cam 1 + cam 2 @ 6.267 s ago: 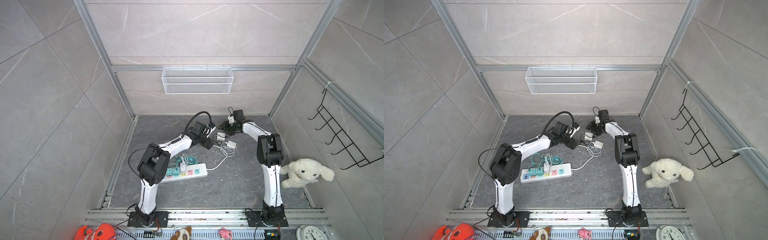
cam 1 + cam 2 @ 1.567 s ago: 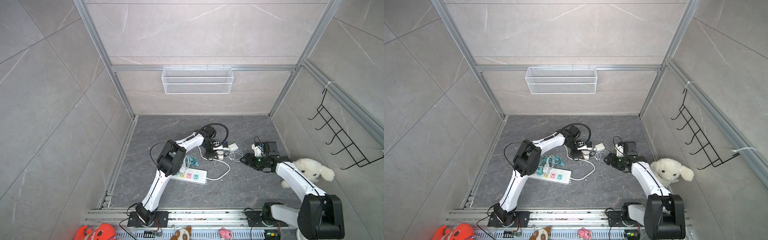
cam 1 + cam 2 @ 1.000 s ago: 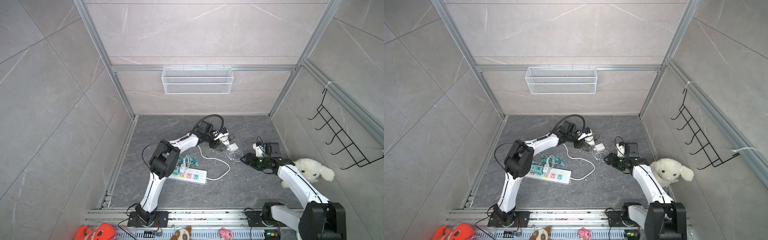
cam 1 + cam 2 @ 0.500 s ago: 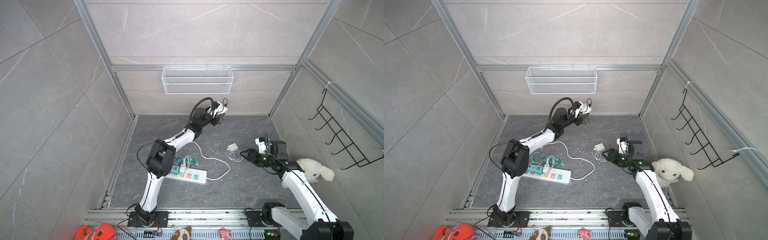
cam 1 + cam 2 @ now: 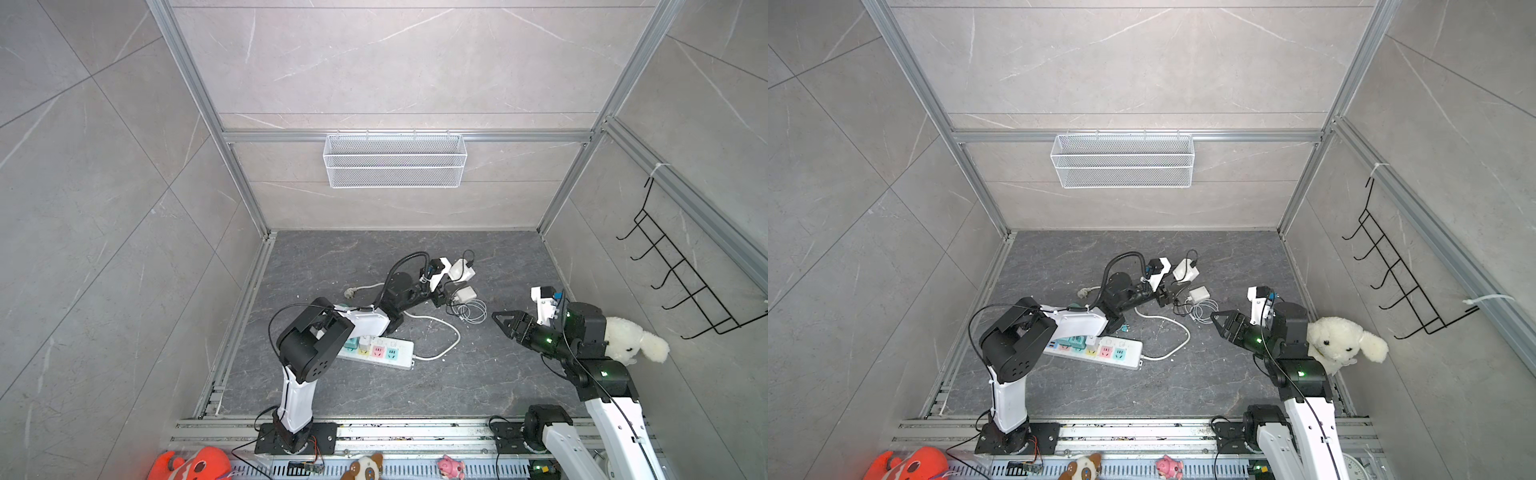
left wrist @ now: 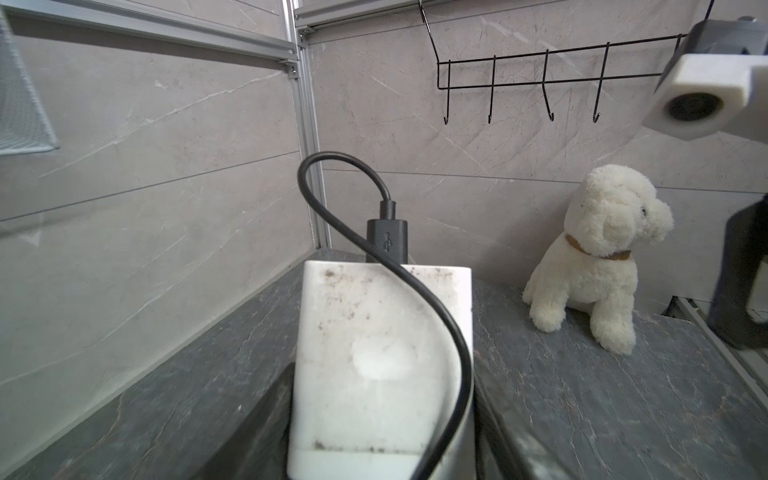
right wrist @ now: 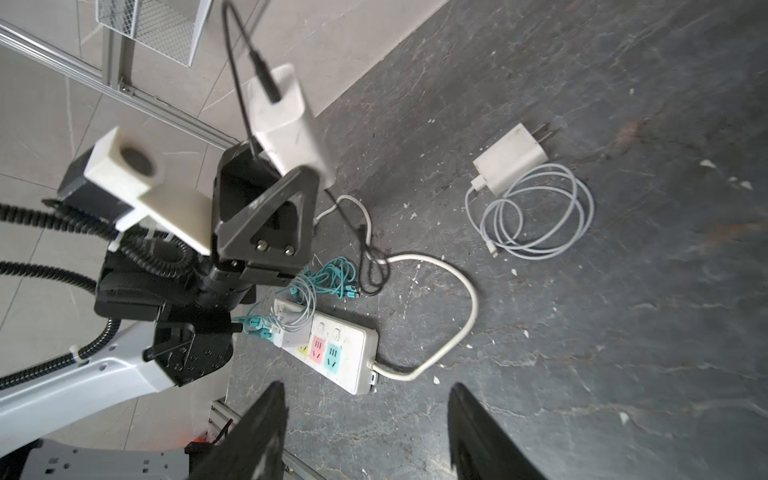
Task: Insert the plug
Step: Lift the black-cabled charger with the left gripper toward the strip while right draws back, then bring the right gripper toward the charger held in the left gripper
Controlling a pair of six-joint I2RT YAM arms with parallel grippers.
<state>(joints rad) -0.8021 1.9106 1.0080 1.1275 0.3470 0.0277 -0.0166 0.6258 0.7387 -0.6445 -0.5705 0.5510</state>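
Note:
A white charger plug (image 5: 461,269) with a black USB cable in its top stands up out of my left gripper (image 5: 452,283), which is shut on its body above the floor's back middle. In the left wrist view the plug (image 6: 380,361) fills the space between the jaws. The white power strip (image 5: 382,353) with coloured sockets lies on the floor under the left arm, also in the right wrist view (image 7: 332,353). My right gripper (image 5: 505,322) hangs open and empty to the right, its fingers (image 7: 257,432) wide apart.
A second white charger (image 5: 466,294) with a coiled white cable lies just right of the left gripper. Teal cables (image 7: 336,278) tangle by the strip. A white plush dog (image 5: 631,338) sits by the right wall. A wire basket (image 5: 395,160) hangs on the back wall and a hook rack (image 5: 681,286) on the right wall.
The left arm, raised near the back wall half a second ago, has come down and forward with the plug. The right gripper has risen and opened a little wider.

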